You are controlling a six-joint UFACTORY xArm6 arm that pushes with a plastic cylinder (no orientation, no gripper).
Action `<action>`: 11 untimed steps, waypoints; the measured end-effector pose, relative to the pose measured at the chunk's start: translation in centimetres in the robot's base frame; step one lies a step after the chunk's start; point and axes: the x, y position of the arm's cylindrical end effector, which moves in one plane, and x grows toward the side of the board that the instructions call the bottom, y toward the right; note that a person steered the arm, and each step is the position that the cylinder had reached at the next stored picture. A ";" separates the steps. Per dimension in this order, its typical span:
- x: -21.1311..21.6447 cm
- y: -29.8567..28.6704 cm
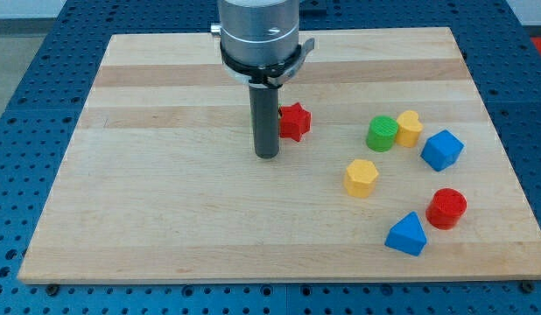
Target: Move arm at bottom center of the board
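My tip: my tip [267, 155] is the bottom end of a dark rod. It rests on the board a bit above the middle, a little to the view's left of center.
Jaws: this arm has no jaws. It only has the straight rod, so nothing is gripped or let go.
Rod holder: a round gray metal part [259, 33] sits on top of the rod, at the view's top.
Red star block: the red star block [295, 121] is just beside the rod, on the view's right. It looks like it touches the rod, but I cannot tell for sure.
Yellow block in the middle: a yellow six-sided block [361, 177] sits to the view's right of my tip and a bit lower, well apart from it.
Green block: the green round block [382, 134] is further to the view's right.
Second yellow block: another yellow block [410, 128] sits right next to the green one, on its right side.
Blue blocks: a blue chunky block [442, 150] is near the right edge. A blue triangle block [405, 234] is lower down.
Red round block: the red round block [446, 208] is just above and to the right of the blue triangle.
Board: the wooden board [165, 219] lies on a blue table [25, 79] with little holes. The bottom center of the board is well below my tip.
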 end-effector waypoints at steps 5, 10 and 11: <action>9.4 0.0; 16.4 2.8; 16.5 4.9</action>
